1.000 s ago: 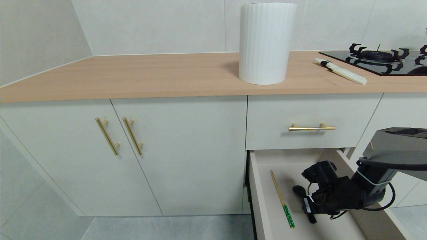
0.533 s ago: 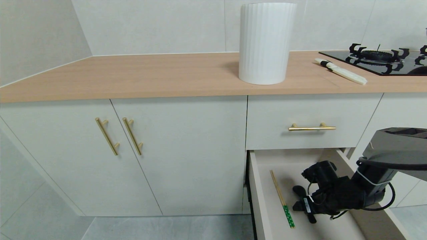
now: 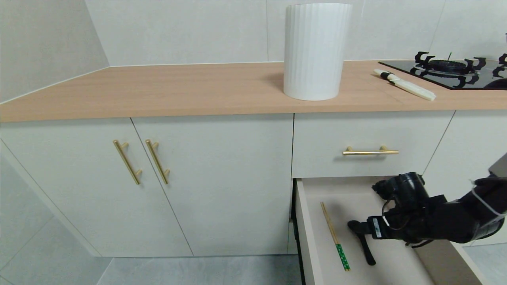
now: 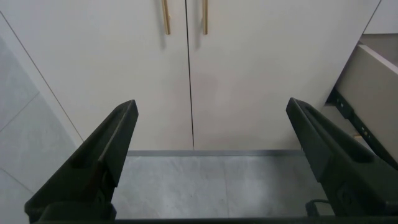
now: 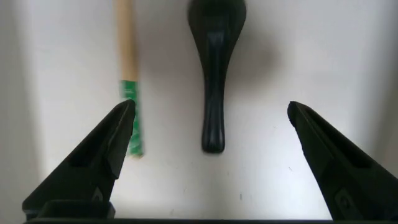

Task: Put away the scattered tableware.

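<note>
— How's the light?
— Soft and even, coming from above. The white canister [image 3: 317, 51] drops only a faint shadow leftward on the desk [image 3: 158, 87].
— Any glare?
— The black hob [image 3: 447, 73] mirrors its grates, nothing harsh. The drawer handle [image 3: 370, 151] throws a thin shadow just below itself.
— Inside the open drawer [image 3: 305, 221]?
— Dimmer in the head view. In the right wrist view its floor is bright, almost washed out, with a soft shadow beside the spoon [image 5: 212, 74]. The right claw [image 5: 210, 109] shows as dark silhouettes.
— Distortion?
— The cabinet handles [image 3: 126, 161] lean near the head view's left edge.
</note>
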`<state>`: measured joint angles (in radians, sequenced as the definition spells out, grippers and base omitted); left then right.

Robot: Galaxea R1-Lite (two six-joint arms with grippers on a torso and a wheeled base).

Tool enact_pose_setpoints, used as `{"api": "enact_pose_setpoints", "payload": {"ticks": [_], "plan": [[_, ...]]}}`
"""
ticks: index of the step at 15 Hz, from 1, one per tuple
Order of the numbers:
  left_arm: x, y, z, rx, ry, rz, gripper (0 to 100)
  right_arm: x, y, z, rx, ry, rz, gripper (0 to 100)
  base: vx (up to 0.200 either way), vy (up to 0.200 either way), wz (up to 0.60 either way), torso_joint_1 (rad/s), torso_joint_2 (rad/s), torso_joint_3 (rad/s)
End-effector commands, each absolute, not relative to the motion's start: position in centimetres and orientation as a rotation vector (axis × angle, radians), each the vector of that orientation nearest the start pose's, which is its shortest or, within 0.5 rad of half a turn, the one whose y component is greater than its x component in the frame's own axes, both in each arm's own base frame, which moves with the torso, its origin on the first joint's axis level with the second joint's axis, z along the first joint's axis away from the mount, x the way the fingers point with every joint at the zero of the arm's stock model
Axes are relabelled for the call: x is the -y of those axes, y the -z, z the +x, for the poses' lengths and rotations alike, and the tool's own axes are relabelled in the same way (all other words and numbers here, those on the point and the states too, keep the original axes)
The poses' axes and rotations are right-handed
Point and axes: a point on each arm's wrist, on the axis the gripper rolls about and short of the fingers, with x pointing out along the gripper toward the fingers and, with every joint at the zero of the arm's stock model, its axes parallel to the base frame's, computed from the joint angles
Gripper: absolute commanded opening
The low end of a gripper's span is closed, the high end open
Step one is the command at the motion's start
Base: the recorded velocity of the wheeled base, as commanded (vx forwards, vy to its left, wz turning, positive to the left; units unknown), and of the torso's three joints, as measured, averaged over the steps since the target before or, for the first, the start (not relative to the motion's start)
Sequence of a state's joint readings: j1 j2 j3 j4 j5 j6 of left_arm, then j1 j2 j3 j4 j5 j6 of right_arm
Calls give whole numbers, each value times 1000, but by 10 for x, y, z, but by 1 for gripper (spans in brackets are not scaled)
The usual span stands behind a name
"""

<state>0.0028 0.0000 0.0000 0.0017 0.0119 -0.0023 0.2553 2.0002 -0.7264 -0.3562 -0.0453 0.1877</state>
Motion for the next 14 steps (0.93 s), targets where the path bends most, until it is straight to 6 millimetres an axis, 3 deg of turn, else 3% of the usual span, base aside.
{"api": "enact_pose_setpoints", "payload": {"ticks": [1, 3, 5, 7, 11, 14], "plan": [[0, -75, -23, -2, -15, -2, 100, -68, -117, 266, -789, -136, 65, 100, 0, 0, 0, 0, 0, 0], [0, -75, -23, -2, -15, -2, 100, -67, -139, 243, -782, -155, 59, 100, 0, 0, 0, 0, 0, 0], [0, -75, -23, -2, -15, -3, 100, -66, -149, 227, -788, -168, 52, 100, 0, 0, 0, 0, 0, 0], [0, -75, -23, -2, -15, -3, 100, -67, -163, 199, -799, -208, 30, 100, 0, 0, 0, 0, 0, 0], [0, -75, -23, -2, -15, -3, 100, -71, -180, 169, -773, -271, -1, 100, 0, 0, 0, 0, 0, 0], [0, -75, -23, -3, -15, -2, 100, -70, -180, 167, -785, -270, -4, 100, 0, 0, 0, 0, 0, 0]]}}
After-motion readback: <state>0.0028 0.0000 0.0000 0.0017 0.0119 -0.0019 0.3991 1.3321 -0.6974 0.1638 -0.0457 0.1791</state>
